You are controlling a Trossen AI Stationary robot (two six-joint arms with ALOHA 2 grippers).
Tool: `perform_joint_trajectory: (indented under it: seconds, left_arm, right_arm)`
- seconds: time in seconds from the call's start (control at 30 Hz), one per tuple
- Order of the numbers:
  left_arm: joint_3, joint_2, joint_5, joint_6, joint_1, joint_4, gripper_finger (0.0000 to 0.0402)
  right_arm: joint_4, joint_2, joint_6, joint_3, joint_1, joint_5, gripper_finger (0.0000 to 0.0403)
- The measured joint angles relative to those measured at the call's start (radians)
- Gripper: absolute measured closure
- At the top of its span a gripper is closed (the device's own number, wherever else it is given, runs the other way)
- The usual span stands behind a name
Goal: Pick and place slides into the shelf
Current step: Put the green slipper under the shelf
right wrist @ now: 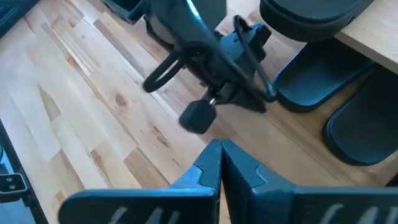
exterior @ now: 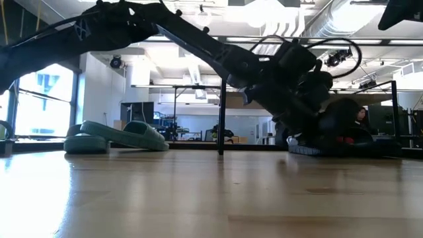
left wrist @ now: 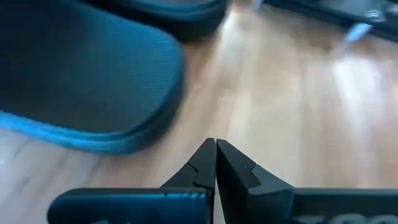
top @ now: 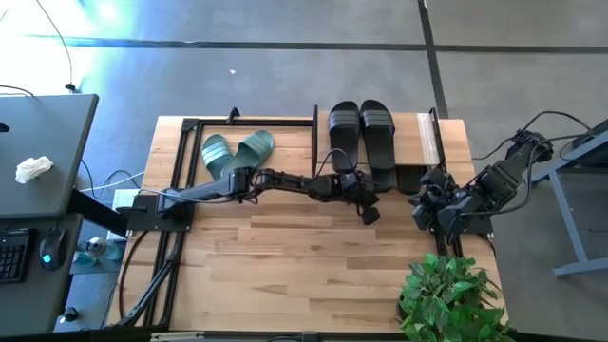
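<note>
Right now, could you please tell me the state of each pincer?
Left pincer: closed, holding nothing, beside a black slide.
Right pincer: closed, holding nothing.

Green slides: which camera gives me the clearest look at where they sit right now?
The high view: the green slides lie side by side inside the open black frame, partly hidden by the left arm. The low view shows them only side-on. Neither wrist view shows them.
</note>
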Motion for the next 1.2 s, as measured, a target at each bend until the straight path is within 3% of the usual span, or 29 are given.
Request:
perform_joint_trajectory:
  seconds: [0.2,0.37,0.73,0.97,1.2]
  left_arm:
    - [0.000,-0.031,0.137,-0.043,-0.028,-0.002,0.0401]
    - [0.000,-0.071,0.164,-0.123,-0.054,-0.089,0.0401]
    - [0.000,-0.269,0.250,0.029,-0.126,-0.676,0.0401]
    - [0.000,-0.383,0.216,0.116,-0.142,-0.980,0.0401]
    - [0.000,-0.458,0.088,0.142,-0.139,-1.165,0.0401]
  right_arm:
    - [0.000,0.000,-0.002,0.000,0.000,0.000,0.0403]
    - [-0.001,-0.002,-0.003,0.000,0.000,-0.001,0.0403]
    - [-0.043,-0.002,0.017,0.000,0.000,-0.020,0.0403]
    - [-0.065,-0.006,0.079,0.000,0.000,-0.048,0.0403]
    - [-0.078,-0.008,0.141,0.000,0.000,-0.113,0.0403]
